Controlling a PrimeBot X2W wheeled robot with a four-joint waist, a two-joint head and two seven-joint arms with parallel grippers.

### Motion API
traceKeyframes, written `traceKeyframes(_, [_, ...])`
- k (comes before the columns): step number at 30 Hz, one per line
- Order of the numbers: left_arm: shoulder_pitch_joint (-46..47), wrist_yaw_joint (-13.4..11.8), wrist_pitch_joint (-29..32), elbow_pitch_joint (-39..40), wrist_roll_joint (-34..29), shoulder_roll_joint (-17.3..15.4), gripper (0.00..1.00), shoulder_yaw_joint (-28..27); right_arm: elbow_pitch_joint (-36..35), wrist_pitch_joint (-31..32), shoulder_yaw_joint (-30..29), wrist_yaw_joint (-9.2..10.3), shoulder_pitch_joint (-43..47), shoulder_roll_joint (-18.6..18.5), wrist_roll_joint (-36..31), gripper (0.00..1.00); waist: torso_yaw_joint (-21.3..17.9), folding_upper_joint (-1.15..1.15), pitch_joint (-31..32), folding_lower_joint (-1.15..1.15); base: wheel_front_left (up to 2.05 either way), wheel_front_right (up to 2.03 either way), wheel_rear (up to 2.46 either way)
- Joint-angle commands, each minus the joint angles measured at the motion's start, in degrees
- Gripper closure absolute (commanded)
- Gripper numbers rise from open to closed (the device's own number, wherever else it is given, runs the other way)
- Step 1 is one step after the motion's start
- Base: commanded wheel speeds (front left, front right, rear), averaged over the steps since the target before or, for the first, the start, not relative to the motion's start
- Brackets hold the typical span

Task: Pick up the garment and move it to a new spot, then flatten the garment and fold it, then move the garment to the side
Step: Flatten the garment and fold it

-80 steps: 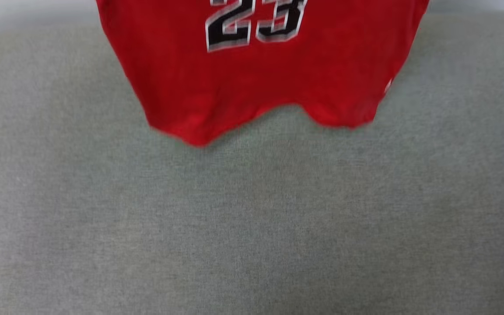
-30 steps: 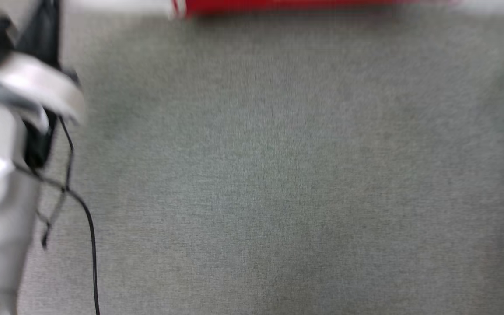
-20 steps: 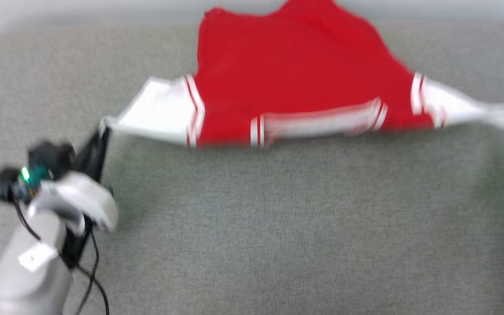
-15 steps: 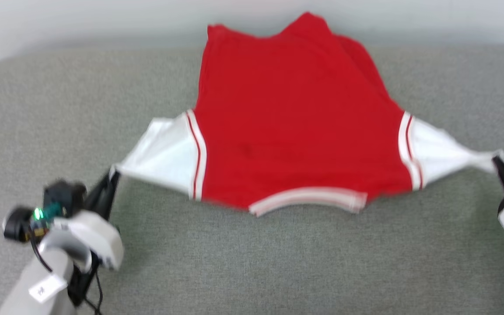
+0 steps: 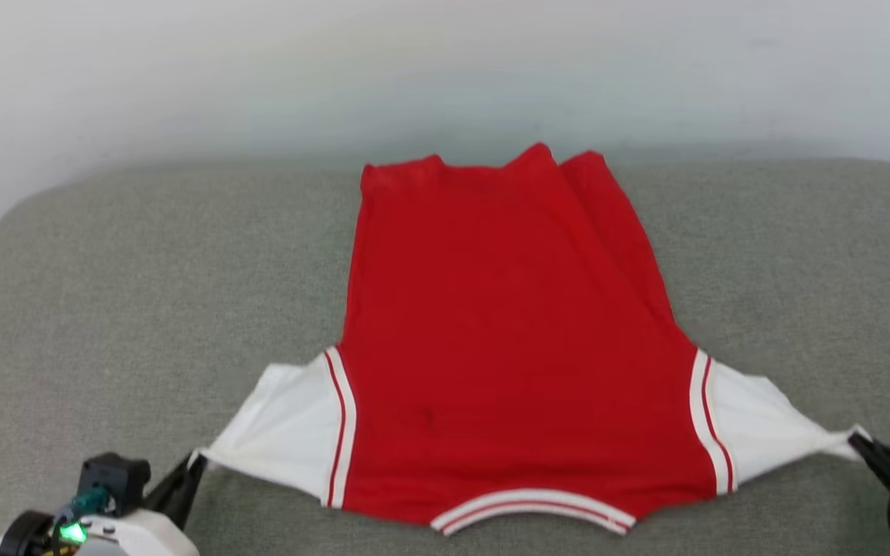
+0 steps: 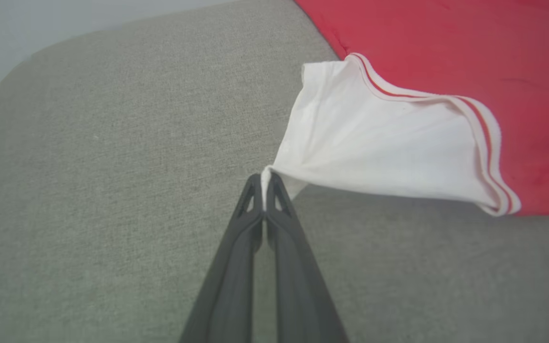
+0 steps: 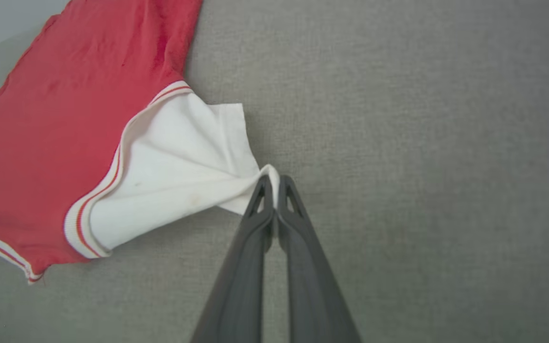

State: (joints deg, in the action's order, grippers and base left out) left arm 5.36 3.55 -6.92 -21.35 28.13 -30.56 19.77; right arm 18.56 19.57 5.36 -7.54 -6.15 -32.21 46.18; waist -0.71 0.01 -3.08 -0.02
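The red jersey (image 5: 507, 347) lies back-up in the middle of the grey upholstered surface (image 5: 105, 293), its hem toward that surface's far edge and its striped collar (image 5: 530, 506) toward the near edge. The left gripper (image 6: 266, 183) is clamped on the very tip of the left white sleeve (image 6: 374, 147), and the right gripper (image 7: 270, 183) is likewise pinched on the tip of the right white sleeve (image 7: 179, 176). Both sleeves are drawn taut and lifted slightly off the surface. The bite is small (just a nub of cloth), so a harder outward pull would likely slip a sleeve free or stretch it, and an uneven pull would skew the body. A lengthwise crease (image 5: 615, 232) on the jersey's right flank, toward the far edge, could get pressed in during flattening. As for containers, the job involves none; the jersey rests directly on the upholstery.
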Motion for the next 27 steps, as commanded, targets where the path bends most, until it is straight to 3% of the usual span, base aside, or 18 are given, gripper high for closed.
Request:
traceKeyframes(1, [-1.7,-0.3,0.7,0.8,0.5,-0.6,1.0,-0.1,-0.4,0.8,-0.1,0.1,1.6,-1.1,0.9,1.0,-0.1,-0.01,1.0,0.02,0.0,0.0,0.0])
traceKeyframes(13, [-12.6,-1.3,8.8,13.5,3.4,-3.5,1.0,1.6,-7.1,12.8,-2.1,0.1,13.5,-5.4,9.1,1.0,0.4,-0.01,2.2,0.02,0.0,0.0,0.0])
traceKeyframes(14, [-12.6,-1.4,9.4,14.6,3.7,-3.6,1.0,1.6,-7.5,13.2,-2.4,0.1,13.5,-5.7,8.5,0.66,0.6,-0.01,1.9,0.02,0.0,0.0,0.0])
traceKeyframes(15, [-12.6,-1.3,10.2,15.7,4.2,-3.6,1.0,1.7,-7.6,13.6,-3.0,0.1,13.3,-5.8,8.1,0.0,0.8,-0.01,1.7,0.02,0.0,0.0,0.0])
traceKeyframes(19, [-13.4,-0.3,16.2,20.6,7.7,-3.6,1.0,2.9,-9.1,16.9,-5.8,0.07,11.1,-5.3,7.7,0.0,2.3,-0.01,0.1,0.02,0.0,0.0,0.0])
traceKeyframes(27, [-13.1,-1.8,26.4,33.8,9.9,-6.8,1.0,3.7,-18.1,26.1,-11.5,0.07,0.0,-3.1,6.3,0.0,6.7,-0.01,-8.7,0.02,0.0,0.0,0.0])
